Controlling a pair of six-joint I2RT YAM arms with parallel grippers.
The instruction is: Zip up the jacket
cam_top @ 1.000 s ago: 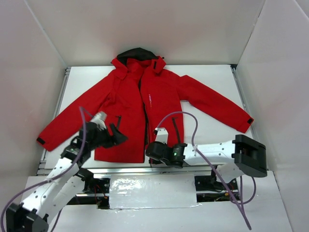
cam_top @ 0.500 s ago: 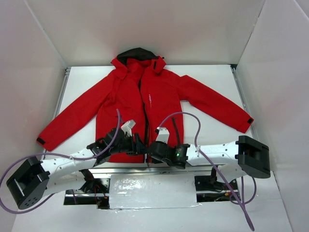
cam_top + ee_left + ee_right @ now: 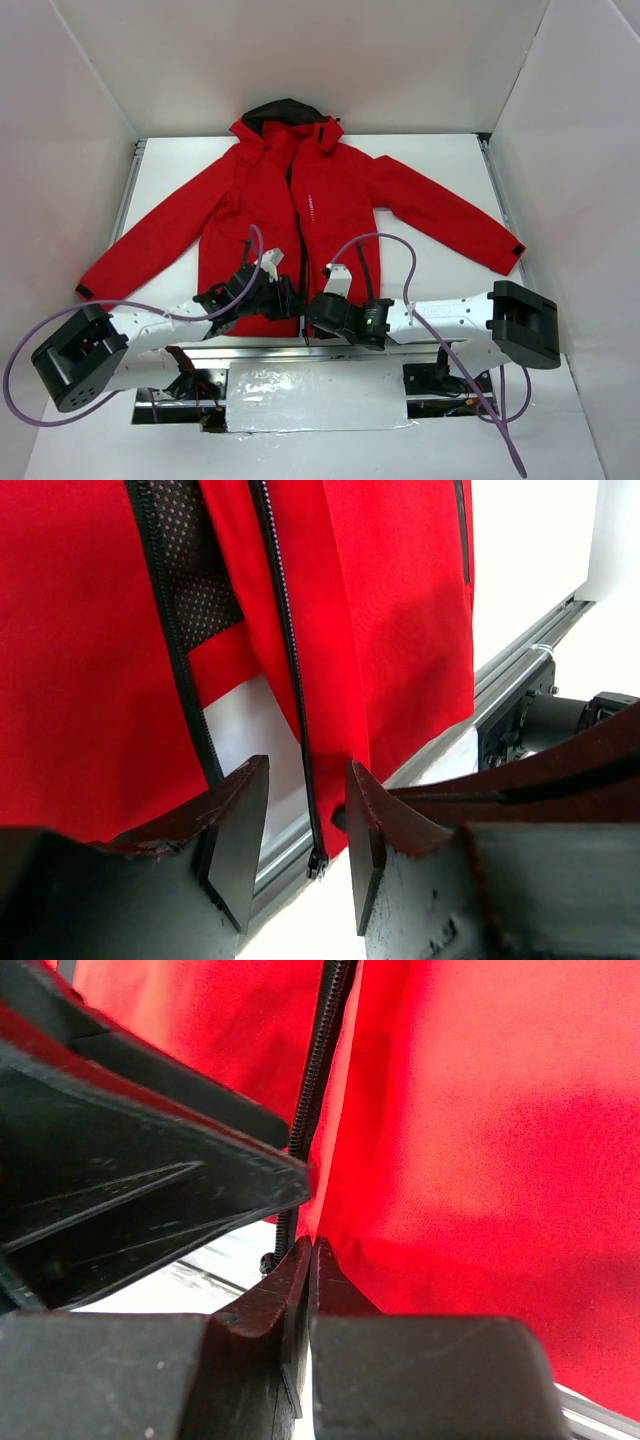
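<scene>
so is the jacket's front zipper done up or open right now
Open. Left wrist view: the front zipper has its two tracks apart at the hem of the jacket, white table showing between.

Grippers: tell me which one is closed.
The right gripper, clamped shut on the bottom hem of the jacket beside the zipper. The left gripper is open, its jaws apart, the zipper's lower end in view between them.

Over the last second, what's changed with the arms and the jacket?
The left gripper swung in from the left front of the jacket to its bottom centre, beside the right gripper. Its jaws stand open over the lower end of the zipper. The right gripper kept its jaws shut on the jacket there, barely shifting. The jacket lies as before.
</scene>
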